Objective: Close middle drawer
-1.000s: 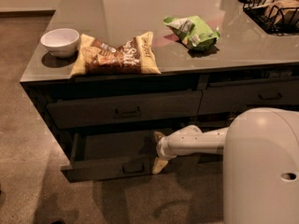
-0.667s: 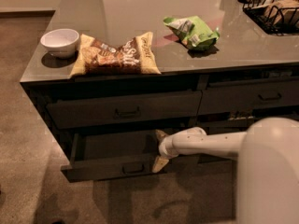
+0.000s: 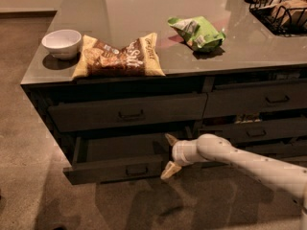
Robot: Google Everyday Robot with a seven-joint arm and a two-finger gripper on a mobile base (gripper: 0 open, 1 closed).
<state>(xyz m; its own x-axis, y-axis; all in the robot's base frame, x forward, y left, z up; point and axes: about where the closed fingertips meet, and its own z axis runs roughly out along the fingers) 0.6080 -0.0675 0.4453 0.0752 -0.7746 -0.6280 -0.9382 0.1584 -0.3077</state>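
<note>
A dark grey island of drawers seen from above its front. The middle drawer [image 3: 117,168], in the left column, stands pulled out toward the floor, so its paler inner walls and deep box show. Its wide, shallow front juts past the closed drawer above [image 3: 127,111], and its small bar handle [image 3: 136,169] sits at the centre.

The gripper [image 3: 169,155], on a pale arm [image 3: 240,159] reaching in from the lower right, is at the right end of that drawer front. Its two tan fingers [image 3: 171,169] are spread wide, one above and one below the front's top edge, and grasp nothing. Whether they touch the front cannot be told.

Bare floor [image 3: 29,186] lies open in front of and to the left of the drawer.

On the countertop [image 3: 144,8], a white bowl [image 3: 61,42] sits at the front left corner. Just beside it, a brown snack bag [image 3: 117,56] lies along the front edge. A green bag [image 3: 196,32] lies further right, and a wire basket [image 3: 280,8] is at the back right corner.
</note>
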